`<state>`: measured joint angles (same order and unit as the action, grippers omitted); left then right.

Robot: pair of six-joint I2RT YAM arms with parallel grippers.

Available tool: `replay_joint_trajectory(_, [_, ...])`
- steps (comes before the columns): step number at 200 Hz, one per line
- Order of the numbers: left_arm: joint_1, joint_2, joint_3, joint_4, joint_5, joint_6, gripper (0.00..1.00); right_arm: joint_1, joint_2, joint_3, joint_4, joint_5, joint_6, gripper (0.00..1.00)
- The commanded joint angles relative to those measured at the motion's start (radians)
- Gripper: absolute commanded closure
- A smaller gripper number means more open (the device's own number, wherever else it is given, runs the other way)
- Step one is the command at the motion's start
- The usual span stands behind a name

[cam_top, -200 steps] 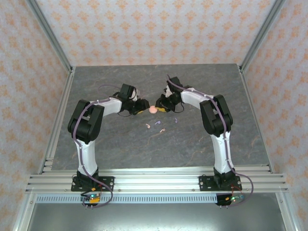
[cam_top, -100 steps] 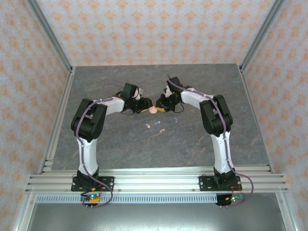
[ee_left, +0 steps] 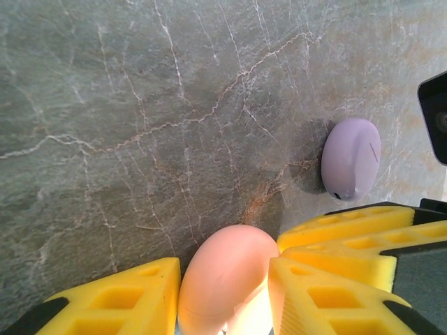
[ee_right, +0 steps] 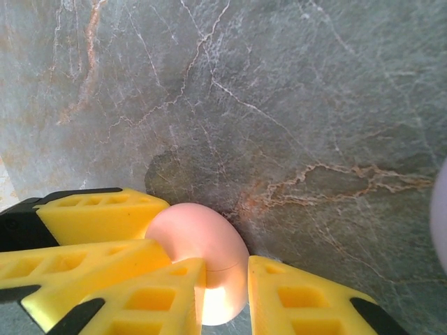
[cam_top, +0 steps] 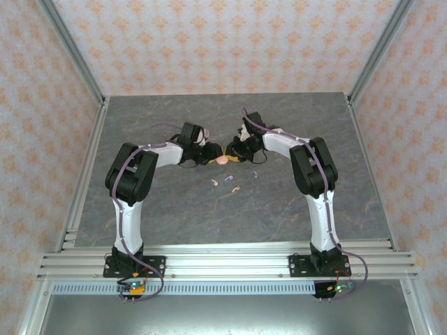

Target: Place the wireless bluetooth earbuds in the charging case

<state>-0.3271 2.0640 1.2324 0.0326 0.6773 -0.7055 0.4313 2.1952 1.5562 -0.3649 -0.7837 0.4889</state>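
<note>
"Where are the earbuds [cam_top: 228, 179]?"
"Loose on the tabletop [cam_top: 174, 209], near the pink case [cam_top: 221, 159] (four, scattered)."
"And the grip?"
"The left end effector [ee_left: 225, 269] and right end effector [ee_right: 225, 279] both pinch that case."

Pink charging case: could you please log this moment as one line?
left tool: grips pink charging case | right tool: grips same case | earbuds: loose on table

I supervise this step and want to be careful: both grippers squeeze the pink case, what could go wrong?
The pink case is smooth and rounded; squeezed by the left gripper and right gripper, it may pop out.
Their yellow fingers sit very close and may collide.
A slip could knock the lilac case or loose earbuds.
</note>
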Motion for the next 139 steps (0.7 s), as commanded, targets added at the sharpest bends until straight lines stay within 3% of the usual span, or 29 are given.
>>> replay_joint_trajectory(1, [-0.027, 0.024, -0.037, 0.005, 0.049, -0.043, 0.62, 0.005, 0.000, -0.034, 0.007, 0.015, 0.020, 0.77])
replay_joint_trajectory(139, [-0.027, -0.030, -0.091, 0.146, 0.083, -0.163, 0.62, 0.004, -0.018, -0.076, 0.079, -0.012, 0.091, 0.79])
